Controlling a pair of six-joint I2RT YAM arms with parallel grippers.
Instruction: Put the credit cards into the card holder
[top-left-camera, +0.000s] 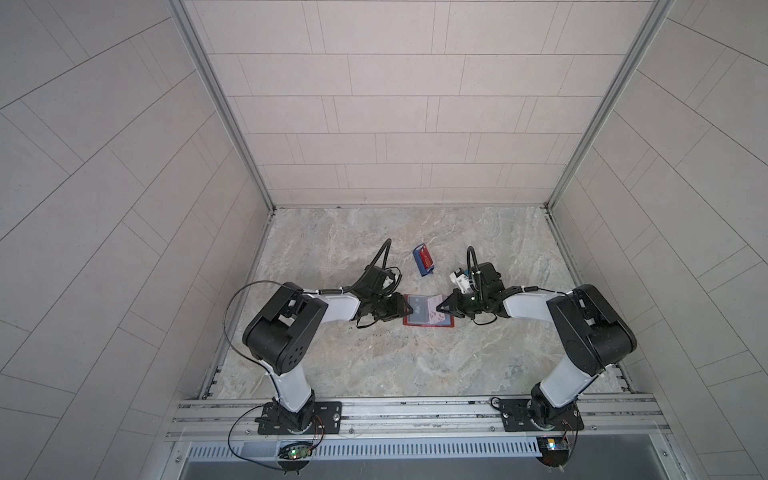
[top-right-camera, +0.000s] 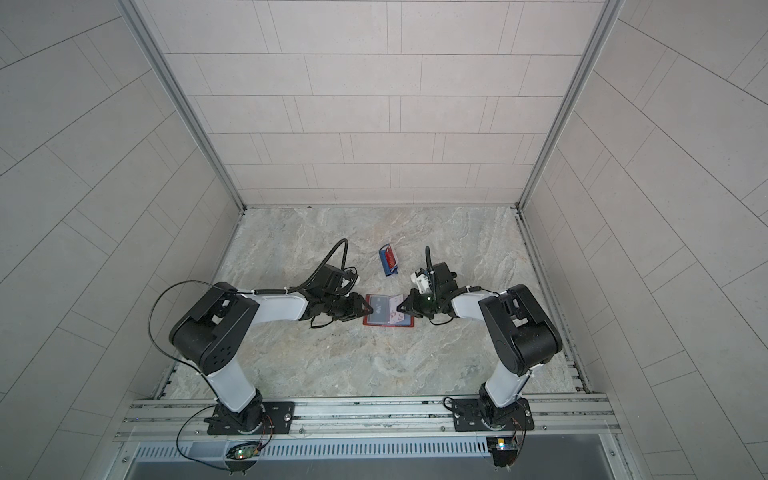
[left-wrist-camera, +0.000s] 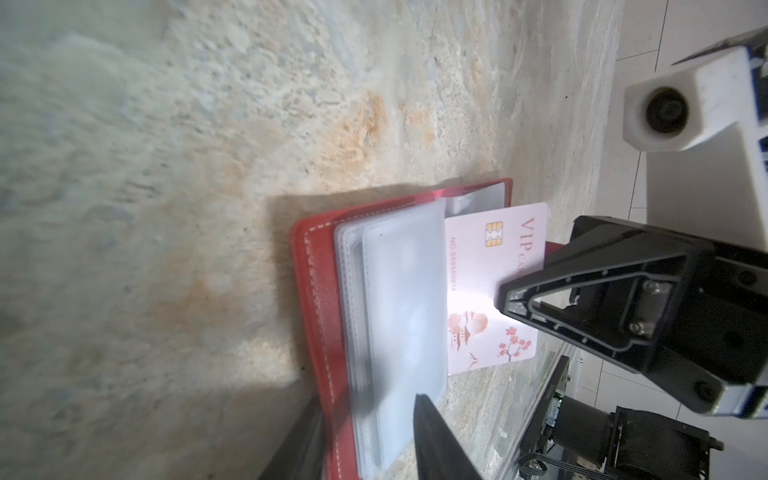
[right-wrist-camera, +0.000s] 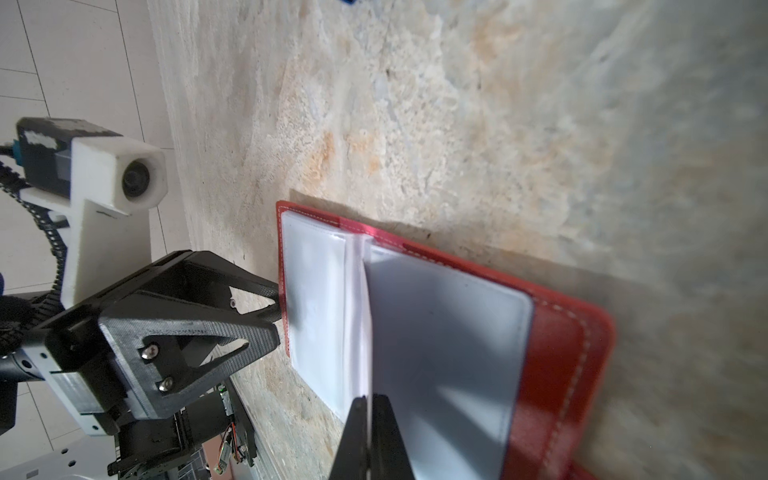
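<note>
Right tool (left-wrist-camera: 500, 301) pinched pale card (left-wrist-camera: 490, 257), partly hidden behind cloudy sleeves (left-wrist-camera: 399, 291) of card holder (left-wrist-camera: 316, 291). Left tool (right-wrist-camera: 276, 309) straddled its edge, blurred; whether gripping, could not tell.

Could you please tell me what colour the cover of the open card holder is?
The card holder is red with pale stitching, clearest in the right wrist view.
</note>
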